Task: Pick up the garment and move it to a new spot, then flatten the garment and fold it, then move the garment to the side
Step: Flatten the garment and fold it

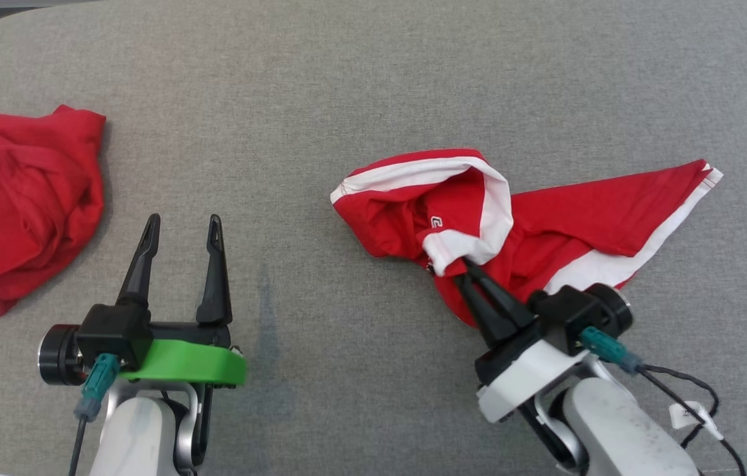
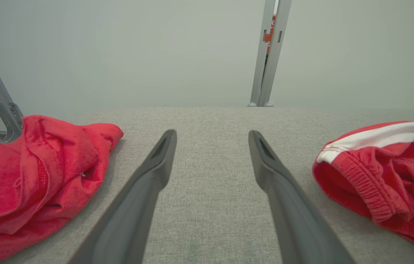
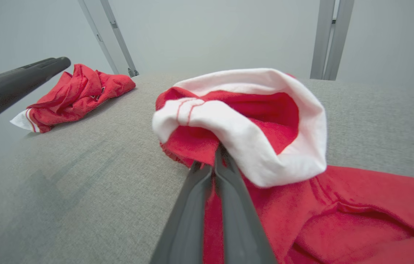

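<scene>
Grip: we read the right gripper (image 1: 465, 266) as closed tight, its two dark fingers pinching a fold of the garment (image 1: 565, 218) just under the white band (image 1: 496, 198).
Grip point: the pinch sits at the near edge of the bunched part, where red cloth and white trim meet. A doubled fold gives the thin fingers something to bite.
Garment: red with white trim, it lies crumpled on the right half of the grey surface (image 1: 347, 86). One leg or sleeve is spread toward the far right; we cannot tell which.
Lift state: the cloth rests on the surface. We judge the pick-up as just begun and the move to a new spot as not yet made.
Left gripper (image 1: 183, 221): jaws wide and holding nothing, over bare surface between the two cloths. We judge it parked clear, ready to take a second corner for flattening.
Second red cloth (image 1: 23, 198): heaped at the left edge, well apart from the garment and not part of the grasp.
Caution: a single pinch near one edge will let the rest hang and drag. We advise lifting high enough to free the trailing part.
</scene>
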`<state>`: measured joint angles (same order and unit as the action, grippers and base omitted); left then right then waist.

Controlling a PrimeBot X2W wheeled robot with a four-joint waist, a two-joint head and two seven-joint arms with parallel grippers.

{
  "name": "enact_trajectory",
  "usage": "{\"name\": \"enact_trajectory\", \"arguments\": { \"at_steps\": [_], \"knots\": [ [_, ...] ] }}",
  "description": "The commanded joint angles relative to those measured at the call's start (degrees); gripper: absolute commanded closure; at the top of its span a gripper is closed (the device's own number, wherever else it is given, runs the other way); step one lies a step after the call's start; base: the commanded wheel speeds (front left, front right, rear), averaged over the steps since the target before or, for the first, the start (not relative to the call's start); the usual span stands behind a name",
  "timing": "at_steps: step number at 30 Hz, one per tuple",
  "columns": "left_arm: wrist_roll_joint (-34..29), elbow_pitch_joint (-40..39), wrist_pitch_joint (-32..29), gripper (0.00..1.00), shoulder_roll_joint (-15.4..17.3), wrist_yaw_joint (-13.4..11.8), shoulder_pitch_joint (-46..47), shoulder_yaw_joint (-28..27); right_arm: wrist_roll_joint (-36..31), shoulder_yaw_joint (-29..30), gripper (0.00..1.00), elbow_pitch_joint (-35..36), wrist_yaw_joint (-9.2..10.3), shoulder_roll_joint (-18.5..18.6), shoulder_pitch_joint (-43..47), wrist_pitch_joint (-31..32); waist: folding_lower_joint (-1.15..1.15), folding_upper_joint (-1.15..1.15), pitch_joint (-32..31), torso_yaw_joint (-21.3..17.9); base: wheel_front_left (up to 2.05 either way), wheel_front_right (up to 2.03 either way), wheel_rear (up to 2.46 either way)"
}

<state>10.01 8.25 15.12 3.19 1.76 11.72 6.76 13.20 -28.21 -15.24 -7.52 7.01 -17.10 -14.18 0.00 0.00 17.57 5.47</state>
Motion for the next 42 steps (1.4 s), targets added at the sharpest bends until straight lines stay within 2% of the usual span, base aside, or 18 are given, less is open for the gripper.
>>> {"name": "enact_trajectory", "arguments": {
  "at_steps": [1,4,8,9,10,11,16,22,32,42],
  "knots": [
    [-0.36,0.08,0.03,0.0,0.1,0.01,-0.44,-0.38,-0.06,2.22,1.0,2.41,0.06,0.86,1.58,-0.32,0.0,0.0,-0.37,-0.64,0.0,0.0,0.0],
    [-0.62,0.06,0.03,0.0,0.08,0.18,-0.62,-0.52,0.48,7.96,1.0,6.95,0.06,1.64,4.42,0.45,0.0,0.0,-0.59,-1.23,0.0,0.0,0.0],
    [-0.8,0.19,0.03,0.0,0.07,0.45,-0.5,-0.6,2.4,16.06,1.0,7.71,0.06,1.47,6.99,2.56,0.0,0.0,-0.78,-1.61,0.0,0.0,0.0],
    [-0.86,0.25,0.02,0.0,0.07,0.52,-0.52,-0.61,2.17,17.16,0.76,7.19,0.05,1.64,7.3,3.0,0.0,0.0,-0.84,-1.67,0.0,0.0,0.0],
    [-0.9,0.29,0.02,0.0,0.06,0.56,-0.51,-0.62,3.0,18.81,0.27,6.82,0.04,1.19,7.35,3.0,0.0,0.0,-0.89,-1.7,0.0,0.0,0.0],
    [-0.93,0.34,0.02,0.0,0.05,0.6,-0.52,-0.65,2.99,19.89,0.0,6.35,0.05,1.07,7.3,2.89,0.0,0.0,-0.97,-1.74,0.0,0.0,0.0],
    [-1.11,0.65,0.02,0.0,0.05,0.72,-1.13,-0.75,2.0,25.65,0.0,5.18,0.05,0.2,8.13,1.17,0.0,0.0,-2.02,-1.74,0.0,0.0,0.0],
    [-1.45,0.61,0.02,0.0,0.55,0.48,-2.76,-1.45,-0.68,30.48,0.0,10.28,0.05,0.18,9.78,0.53,0.0,0.0,-4.18,-2.15,0.0,0.0,0.0],
    [-1.78,-0.01,0.02,0.0,1.64,0.21,-4.94,-1.91,-2.49,31.03,0.0,20.78,0.05,-0.87,14.52,6.48,0.0,0.0,-7.01,-2.51,0.0,0.0,0.0],
    [-1.35,-0.47,0.03,0.0,1.76,-0.03,-5.22,-1.46,-1.93,31.03,0.0,22.14,0.05,-1.63,15.57,7.8,0.0,0.0,-6.94,-2.56,0.0,0.0,0.0]
  ]
}}
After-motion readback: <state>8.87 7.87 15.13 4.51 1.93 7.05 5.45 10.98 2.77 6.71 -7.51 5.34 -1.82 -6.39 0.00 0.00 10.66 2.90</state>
